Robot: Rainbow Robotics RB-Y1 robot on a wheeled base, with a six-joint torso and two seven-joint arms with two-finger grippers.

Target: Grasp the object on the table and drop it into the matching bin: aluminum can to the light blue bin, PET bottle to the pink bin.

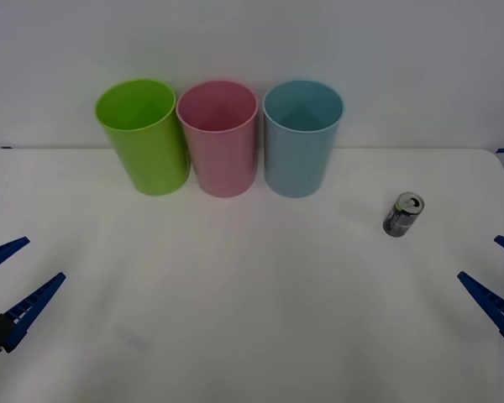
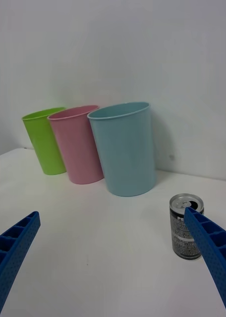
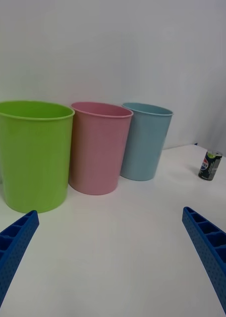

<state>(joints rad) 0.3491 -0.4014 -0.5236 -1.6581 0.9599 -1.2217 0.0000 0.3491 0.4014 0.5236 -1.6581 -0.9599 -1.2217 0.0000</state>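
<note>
The aluminum can [image 2: 187,227], upright just ahead of the wide-open right gripper [image 2: 113,257], looks light, rigid and slick, best pinched mid-body.

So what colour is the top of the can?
Silver, over a dark grey-green body; the can shows it best in the right wrist view.

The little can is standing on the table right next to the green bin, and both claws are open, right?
Not quite. The aluminum can stands on the table off to the side of the light blue bin, not the lime green bin, which is at the far end of the row. The front view shows it. The left claw and right claw are open.
</note>
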